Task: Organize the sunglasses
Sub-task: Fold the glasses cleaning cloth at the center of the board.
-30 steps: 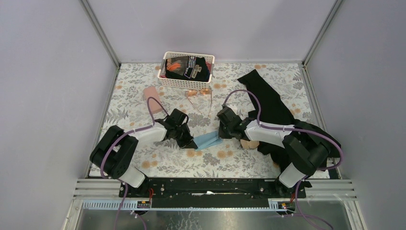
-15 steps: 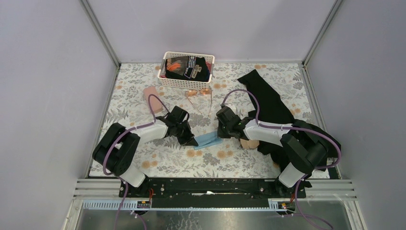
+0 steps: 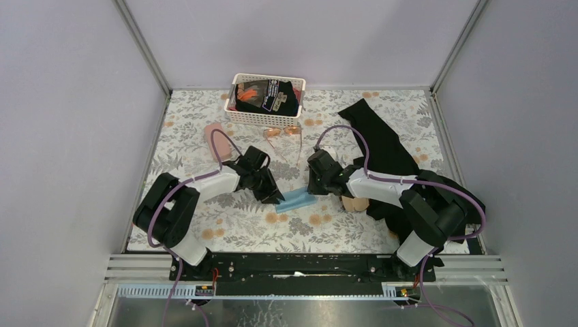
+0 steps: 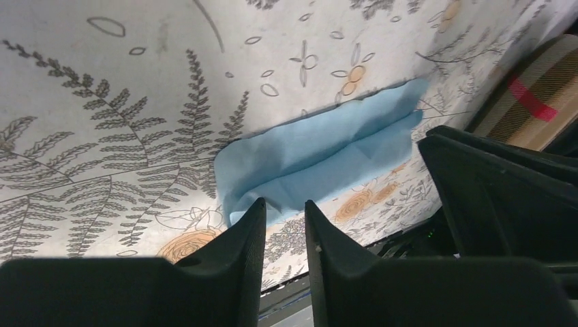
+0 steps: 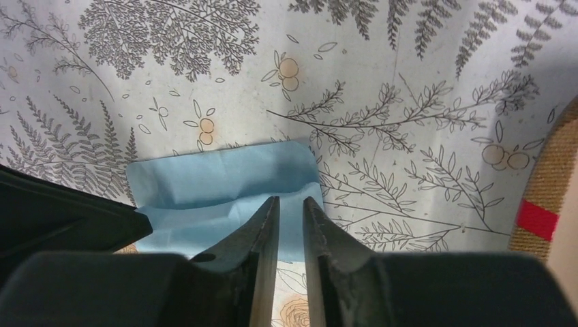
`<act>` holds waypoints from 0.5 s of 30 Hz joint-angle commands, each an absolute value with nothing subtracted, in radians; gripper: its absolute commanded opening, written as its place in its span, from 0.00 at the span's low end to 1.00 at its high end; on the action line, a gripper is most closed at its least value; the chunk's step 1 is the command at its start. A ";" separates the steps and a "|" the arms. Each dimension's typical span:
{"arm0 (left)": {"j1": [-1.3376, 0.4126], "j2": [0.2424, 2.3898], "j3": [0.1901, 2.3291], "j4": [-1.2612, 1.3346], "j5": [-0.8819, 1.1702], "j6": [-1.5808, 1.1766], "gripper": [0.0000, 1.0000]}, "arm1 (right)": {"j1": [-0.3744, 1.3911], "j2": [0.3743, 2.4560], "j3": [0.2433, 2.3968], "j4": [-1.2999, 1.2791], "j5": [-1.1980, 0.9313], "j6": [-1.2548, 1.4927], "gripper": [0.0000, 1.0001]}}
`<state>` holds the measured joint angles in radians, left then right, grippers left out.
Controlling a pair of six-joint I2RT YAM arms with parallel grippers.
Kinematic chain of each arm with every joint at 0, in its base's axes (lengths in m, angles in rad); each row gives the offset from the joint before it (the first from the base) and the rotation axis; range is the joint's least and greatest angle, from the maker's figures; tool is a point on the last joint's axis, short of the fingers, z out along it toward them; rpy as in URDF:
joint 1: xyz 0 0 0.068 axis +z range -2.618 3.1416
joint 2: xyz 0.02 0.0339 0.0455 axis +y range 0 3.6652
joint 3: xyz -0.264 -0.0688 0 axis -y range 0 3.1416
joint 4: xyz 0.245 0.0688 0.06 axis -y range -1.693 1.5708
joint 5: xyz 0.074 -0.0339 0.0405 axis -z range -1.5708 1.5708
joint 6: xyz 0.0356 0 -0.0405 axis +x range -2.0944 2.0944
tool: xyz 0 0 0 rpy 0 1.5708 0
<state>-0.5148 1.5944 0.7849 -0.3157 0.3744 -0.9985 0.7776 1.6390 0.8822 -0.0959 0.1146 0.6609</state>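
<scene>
Pink case [image 3: 217, 138] sits toward the far-left part of the bench [image 3: 204, 225], untouched. The left gripper [image 4: 284, 208] is low over mid-bench at the left end of the blue cloth [image 4: 320, 157]. Its fingers [image 4: 238, 238] are parted by a narrow gap with nothing pinched, and the cloth corner lies just beside the tips. The cloth is folded over and flat on the bench. The wire-framed sunglasses [image 3: 281, 132] lie open near the far edge, just in front of the white basket [image 3: 262, 120] and well apart from both grippers. I can't pick out a dark-framed pair; the basket contents are too jumbled to read. The right gripper [image 5: 290, 204] is at the cloth's right end, fingers [image 5: 320, 231] barely parted over the cloth edge and holding nothing. The plaid case [image 5: 549, 197] is just right of it, and the black fabric [image 3: 382, 146] runs along the right edge. My read: this is the cloth-handling step and the cloth is down, so the glasses come next. That calls for lifting clear of the cloth, reaching toward the far edge, opening wider, and taking the thin frame at the bridge or a temple rather than a lens. Then fold the temples before it goes into a case.
</scene>
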 commanded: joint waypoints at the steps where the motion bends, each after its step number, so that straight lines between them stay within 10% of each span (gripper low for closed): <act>1: -0.503 1.553 0.852 -0.353 0.313 -0.954 0.32 | 0.770 1.602 0.927 -0.110 0.146 0.654 0.29; 9: -0.485 1.525 0.927 -0.444 0.260 -0.881 0.33 | 0.770 1.516 0.903 -0.119 0.114 0.659 0.29; 15: -0.504 1.438 0.803 -0.356 0.359 -0.888 0.32 | 0.775 1.526 0.862 -0.057 -0.009 0.658 0.00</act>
<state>-0.4911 1.4929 0.8768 -0.3866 0.3038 -0.9085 0.7776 1.5303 0.8810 -0.1009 0.0753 0.6586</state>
